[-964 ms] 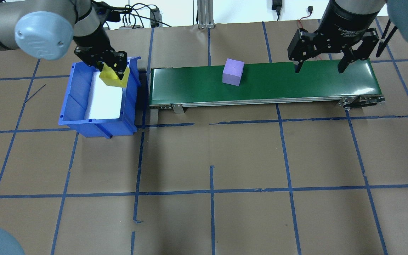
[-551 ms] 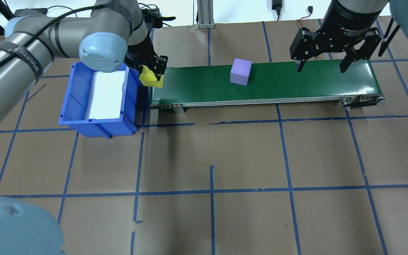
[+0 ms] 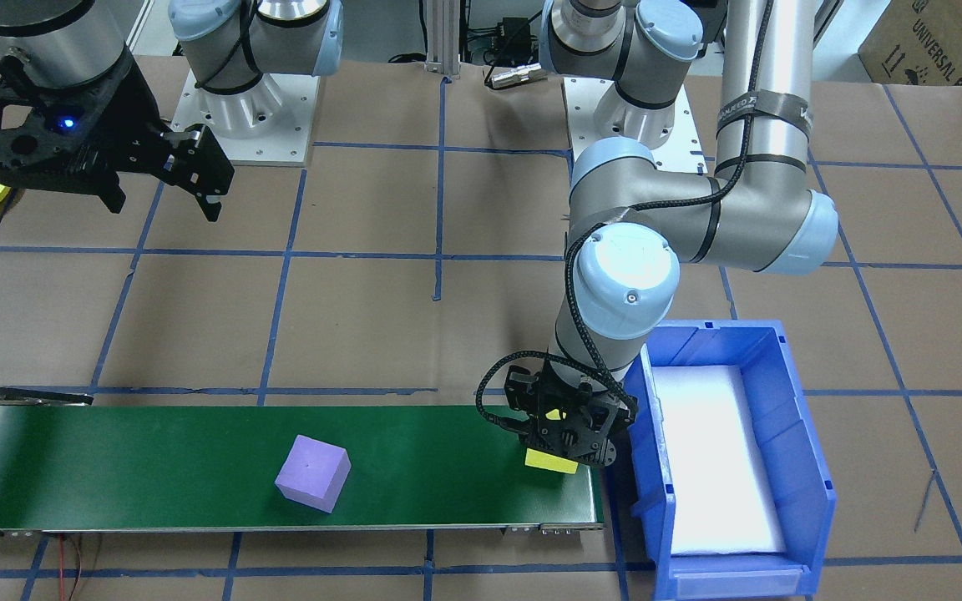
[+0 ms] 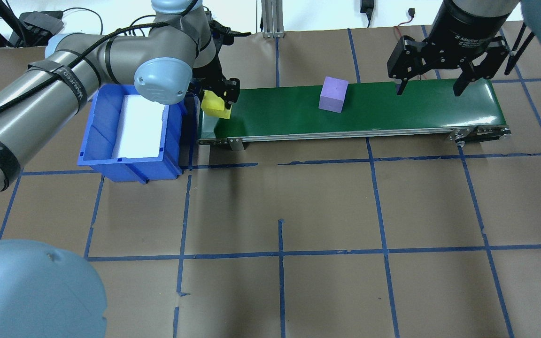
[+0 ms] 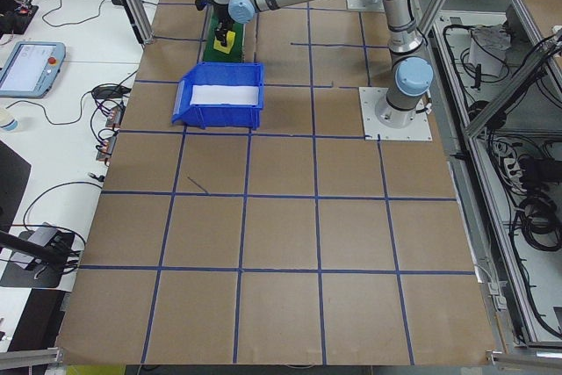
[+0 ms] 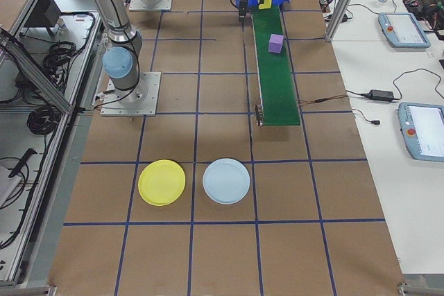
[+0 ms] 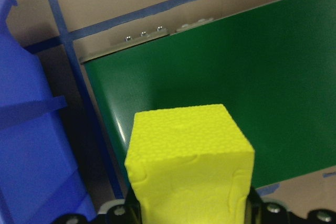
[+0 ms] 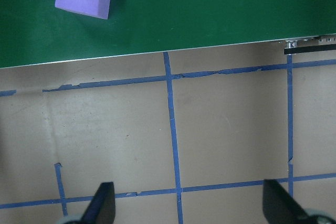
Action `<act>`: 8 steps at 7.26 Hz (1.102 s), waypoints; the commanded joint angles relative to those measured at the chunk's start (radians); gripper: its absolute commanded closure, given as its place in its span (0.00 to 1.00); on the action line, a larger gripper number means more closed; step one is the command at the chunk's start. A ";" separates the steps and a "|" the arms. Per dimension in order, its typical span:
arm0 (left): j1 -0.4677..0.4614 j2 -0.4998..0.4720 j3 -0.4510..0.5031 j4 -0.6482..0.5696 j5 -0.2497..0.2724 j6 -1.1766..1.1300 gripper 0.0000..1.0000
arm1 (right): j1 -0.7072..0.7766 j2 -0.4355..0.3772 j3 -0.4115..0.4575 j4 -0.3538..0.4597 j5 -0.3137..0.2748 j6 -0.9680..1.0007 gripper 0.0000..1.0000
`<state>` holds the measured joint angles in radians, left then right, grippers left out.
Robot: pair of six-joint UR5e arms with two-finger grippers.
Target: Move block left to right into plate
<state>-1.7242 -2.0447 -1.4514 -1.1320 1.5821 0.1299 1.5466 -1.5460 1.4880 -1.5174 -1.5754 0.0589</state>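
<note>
Left gripper [image 4: 220,99], jaws pinching yellow block [image 4: 215,104] at green conveyor [image 4: 392,105] end, frame upper left; right gripper [image 4: 439,84] jaws spread; risk: release onto belt edge, block tumbles toward blue bin [image 4: 96,136].

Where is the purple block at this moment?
In the overhead view the purple block sits on the green conveyor belt, just left of its middle, between the left gripper and the right gripper.

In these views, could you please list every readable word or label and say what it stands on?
"UNIVERSAL R": cardboard box, cut off at the frame edge.
"2F Adaptive": right gripper body; the rest is blurred.
Strap on the left arm: printed, too blurred to read.
Strap: the same.
</note>
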 commanded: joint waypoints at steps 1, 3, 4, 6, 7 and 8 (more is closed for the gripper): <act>-0.002 0.078 0.006 -0.050 0.001 -0.006 0.00 | 0.000 0.001 -0.002 -0.001 0.000 -0.001 0.00; 0.003 0.241 0.011 -0.221 0.001 -0.007 0.00 | -0.019 0.010 0.000 -0.070 0.003 -0.001 0.00; 0.018 0.318 0.013 -0.317 -0.004 -0.009 0.00 | -0.055 0.015 -0.005 -0.072 0.005 -0.031 0.00; 0.051 0.443 -0.030 -0.437 -0.054 -0.010 0.00 | -0.220 0.094 -0.032 -0.119 0.131 -0.111 0.00; 0.058 0.471 -0.071 -0.437 -0.038 -0.012 0.00 | -0.274 0.166 -0.037 -0.180 0.155 -0.187 0.00; 0.073 0.480 -0.096 -0.437 -0.034 -0.013 0.00 | -0.292 0.232 -0.038 -0.298 0.150 -0.207 0.00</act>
<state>-1.6670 -1.5917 -1.5101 -1.5601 1.5416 0.1185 1.3009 -1.3958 1.4550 -1.7002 -1.4426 -0.1003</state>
